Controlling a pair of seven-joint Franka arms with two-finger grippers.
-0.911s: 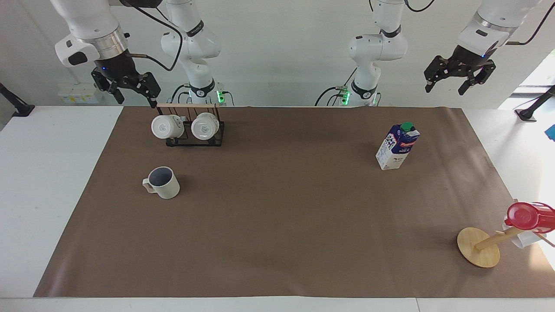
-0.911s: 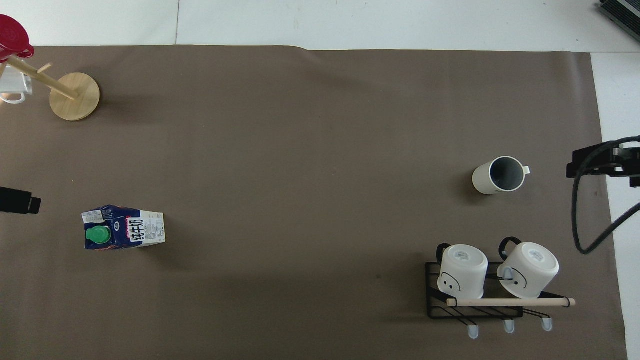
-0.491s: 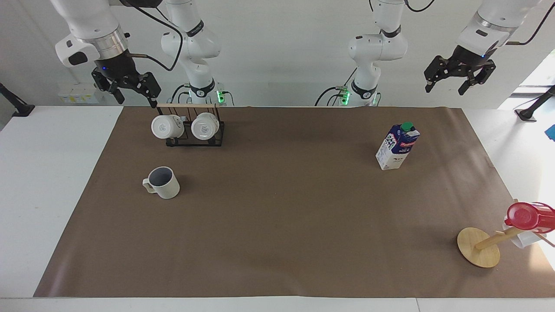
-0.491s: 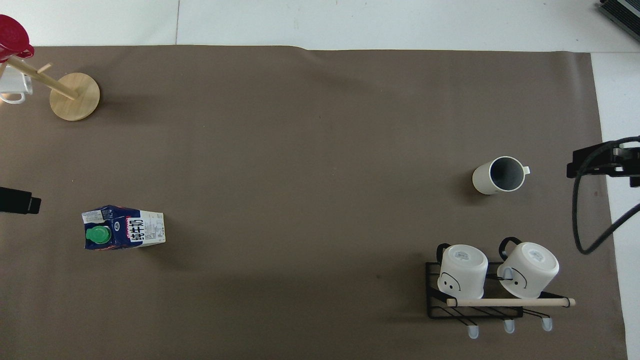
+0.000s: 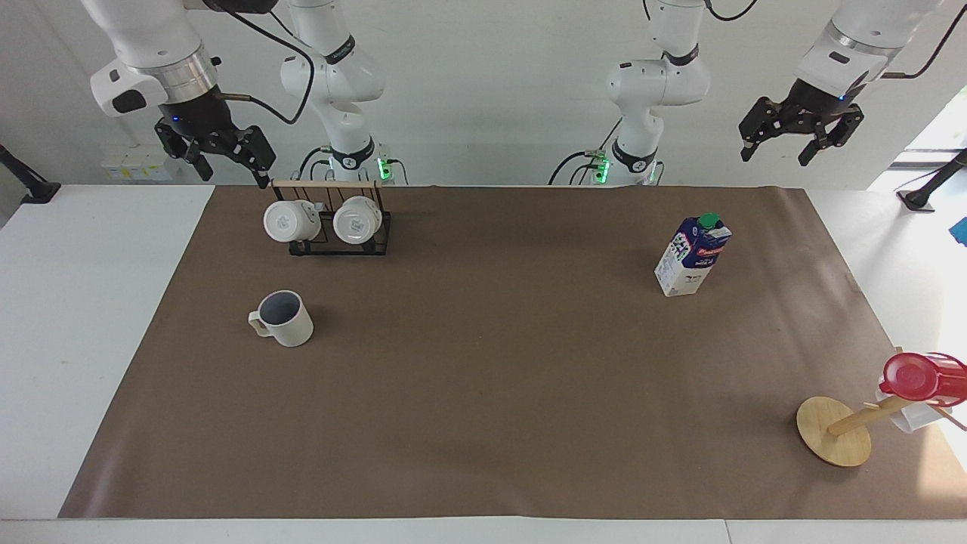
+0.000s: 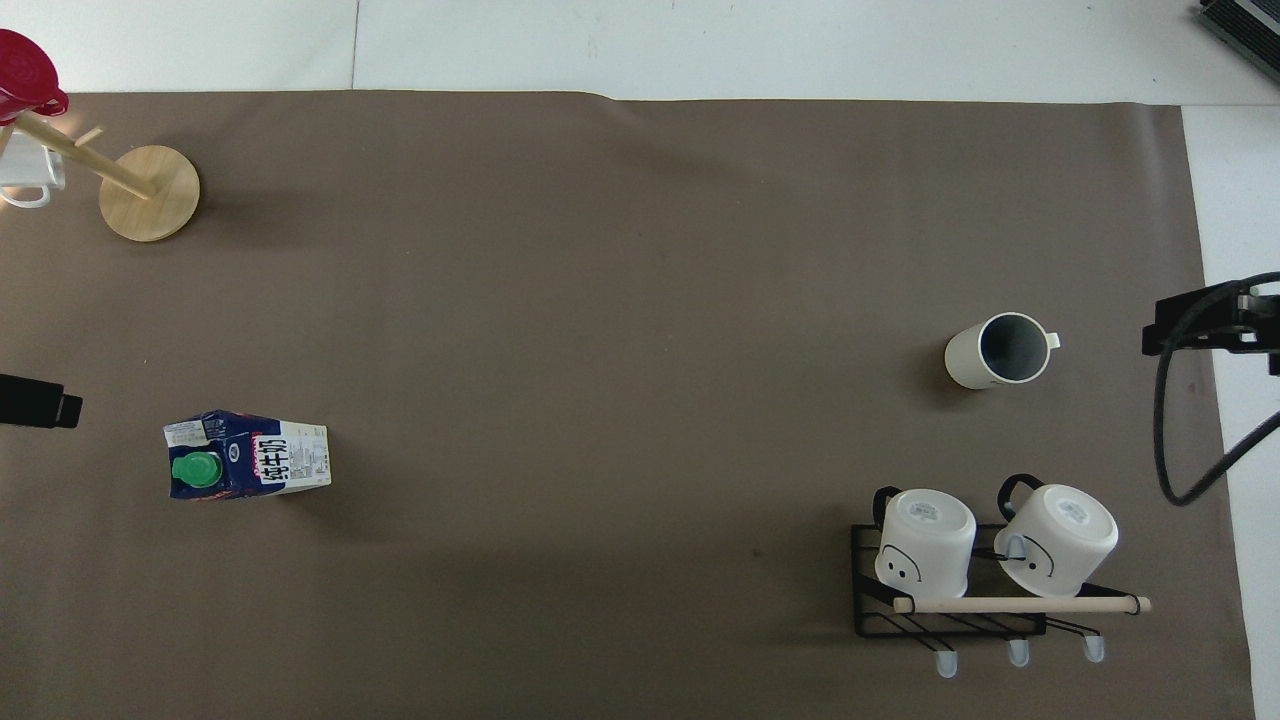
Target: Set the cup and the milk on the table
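Cup: the cream cup (image 5: 283, 319) stands upright on the brown paper of the table (image 5: 483, 393), toward the right arm's end, mouth up. Its handle points out toward that end of the table. The greyish inside shows nothing in it.
Milk: the milk carton (image 5: 692, 255) stands upright, long axis vertical, toward the left arm's end, green cap on top. It is well apart from the cup.
Black rack: the wire rack (image 5: 340, 227) sits nearer the robots than the cup and carries two white mugs (image 5: 291, 220) on their sides under a wooden rail, bases turned away from the robots.
Wooden stand: the round-based peg stand (image 5: 835, 431) is at the left arm's end, farther from the robots than the milk, with a red cup (image 5: 910, 376) on a peg.
Right gripper: the right gripper (image 5: 227, 159) hangs high in the air beyond the cup at the right arm's end, fingers spread, holding nothing.
Left gripper: the left gripper (image 5: 782, 141) hangs high over the table's edge at the left arm's end, fingers spread, holding nothing.
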